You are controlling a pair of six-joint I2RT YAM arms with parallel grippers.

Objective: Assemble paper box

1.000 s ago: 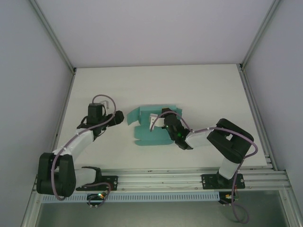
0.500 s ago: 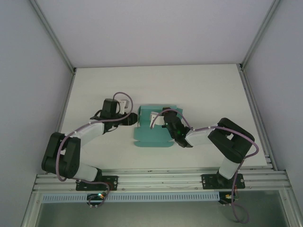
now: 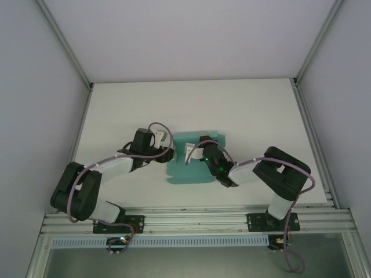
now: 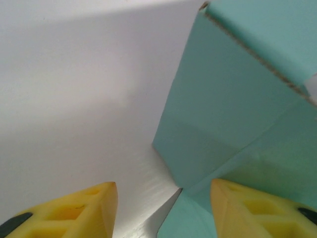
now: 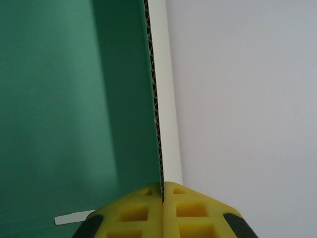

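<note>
The right fingers (image 5: 162, 191) are pinching shut on an upright wall of the paper box (image 5: 59, 99). The left fingers (image 4: 163, 198) are standing partly apart around a folded flap's corner, gripping nothing. Since a second ago the left arm has been swinging in from the left to the box's (image 3: 185, 171) left edge, and those flaps are now standing up. The box is lying mid-desk (image 3: 232, 110), base flat, open side upward, about as wide as deep.
</note>
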